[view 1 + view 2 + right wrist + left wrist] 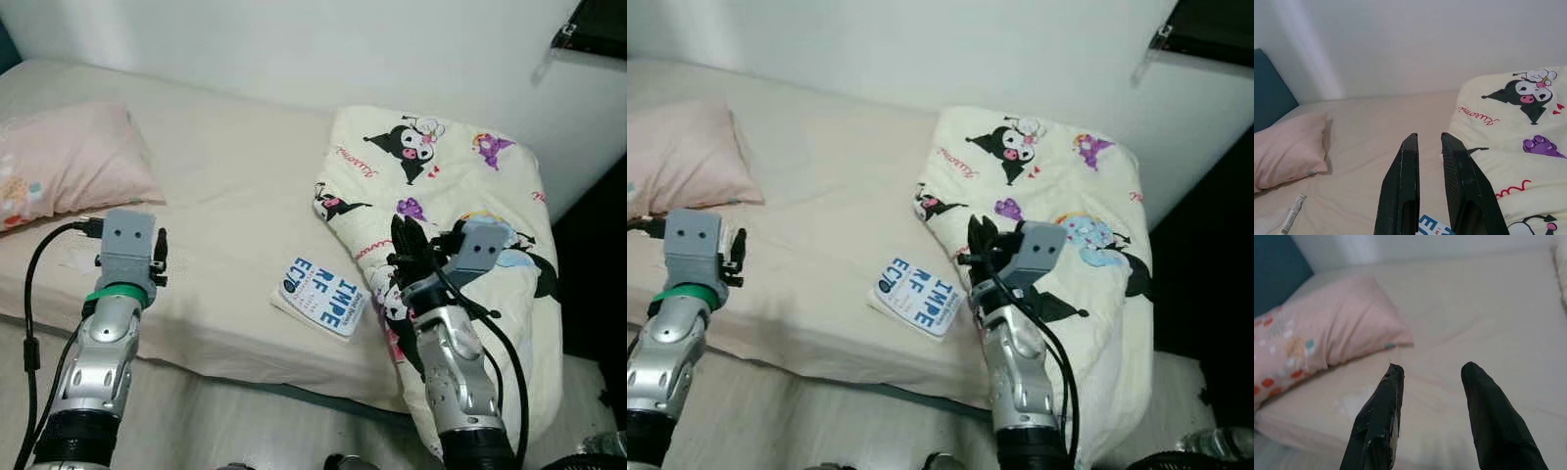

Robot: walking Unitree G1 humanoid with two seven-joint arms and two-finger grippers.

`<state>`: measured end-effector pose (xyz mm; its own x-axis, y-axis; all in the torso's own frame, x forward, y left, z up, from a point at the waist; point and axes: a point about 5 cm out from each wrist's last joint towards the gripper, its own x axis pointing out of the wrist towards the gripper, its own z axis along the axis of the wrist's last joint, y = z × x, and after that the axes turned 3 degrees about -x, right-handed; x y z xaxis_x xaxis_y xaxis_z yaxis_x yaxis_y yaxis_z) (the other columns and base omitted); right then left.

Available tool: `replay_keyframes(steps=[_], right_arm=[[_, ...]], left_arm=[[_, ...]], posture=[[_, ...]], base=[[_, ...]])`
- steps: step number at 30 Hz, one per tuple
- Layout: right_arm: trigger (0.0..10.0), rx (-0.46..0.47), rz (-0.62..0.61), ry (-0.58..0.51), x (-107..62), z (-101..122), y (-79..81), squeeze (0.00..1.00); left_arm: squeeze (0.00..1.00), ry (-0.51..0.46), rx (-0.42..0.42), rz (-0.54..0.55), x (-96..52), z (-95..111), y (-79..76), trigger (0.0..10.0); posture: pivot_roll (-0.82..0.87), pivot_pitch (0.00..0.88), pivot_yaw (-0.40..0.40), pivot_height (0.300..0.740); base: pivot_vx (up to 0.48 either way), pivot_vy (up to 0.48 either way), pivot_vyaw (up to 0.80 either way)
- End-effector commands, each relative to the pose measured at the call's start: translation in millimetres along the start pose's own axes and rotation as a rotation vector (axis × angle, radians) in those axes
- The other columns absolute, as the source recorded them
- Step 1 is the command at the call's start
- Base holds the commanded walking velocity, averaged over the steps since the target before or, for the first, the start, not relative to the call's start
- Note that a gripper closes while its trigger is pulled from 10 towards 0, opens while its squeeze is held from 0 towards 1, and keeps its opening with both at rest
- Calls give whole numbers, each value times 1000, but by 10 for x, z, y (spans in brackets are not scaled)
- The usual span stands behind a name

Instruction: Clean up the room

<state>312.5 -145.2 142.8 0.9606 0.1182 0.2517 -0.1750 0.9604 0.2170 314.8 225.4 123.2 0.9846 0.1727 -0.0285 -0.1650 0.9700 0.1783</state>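
A blue-and-white printed booklet (323, 299) lies flat on the beige bed sheet (235, 186) near the front edge. My right gripper (405, 243) hovers just right of it, over the edge of a folded cartoon-print blanket (460, 186). Its fingers (1403, 176) are open by a narrow gap with nothing between them. My left gripper (160, 257) is held over the bed's front edge near a pink pillow (69, 162), open wide and empty (1430, 372). A small white tube (1292, 215) lies on the sheet by the pillow.
The bed runs along a white wall (294, 49). A dark headboard (1271, 93) stands behind the pillow. Pale floor (216, 421) shows below the mattress edge. Dark space (598, 264) lies right of the blanket.
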Motion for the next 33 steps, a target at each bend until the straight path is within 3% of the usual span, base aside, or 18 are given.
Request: replay_keyframes(steps=[1,9,10,14,21,24,29,30,33], right_arm=[[10000,-2,-22,38,-38,-70,-54,0],[10000,-12,-25,55,-45,-86,-85,0],[10000,-15,-49,73,-64,-125,-109,0],[10000,-23,-67,93,-84,-168,-132,0],[10000,-33,-74,128,-122,-238,-139,0],[10000,-4,-69,226,-195,-408,-145,0],[10000,-18,-79,318,-295,-592,-180,0],[10000,-68,-84,366,-376,-695,-226,0],[10000,-94,-83,386,-422,-743,-245,0]], left_arm=[[0,35,-20,-25,-46,-51,-44,10000],[0,14,-19,-57,-134,-80,-198,10000],[0,19,8,-79,-200,-134,-299,10000],[0,21,19,-92,-235,-155,-404,10000],[0,15,23,-84,-213,-121,-406,10000],[0,-34,7,-81,-174,-61,-392,10000],[0,-104,85,-67,-166,-24,-372,10000],[0,-110,93,-67,-151,-34,-383,10000],[0,-102,74,-61,-123,-34,-385,10000]], posture=[[-10,70,6,725],[-7,82,2,725],[-16,83,5,725],[-16,84,5,725],[-25,79,5,725],[-34,68,2,725],[-42,57,1,725],[-48,43,0,725],[-51,34,-1,725]], base=[[0,0,0],[0,0,0],[0,0,0],[0,0,0],[0,0,0],[0,0,0],[0,0,0],[0,0,0],[0,0,0]])
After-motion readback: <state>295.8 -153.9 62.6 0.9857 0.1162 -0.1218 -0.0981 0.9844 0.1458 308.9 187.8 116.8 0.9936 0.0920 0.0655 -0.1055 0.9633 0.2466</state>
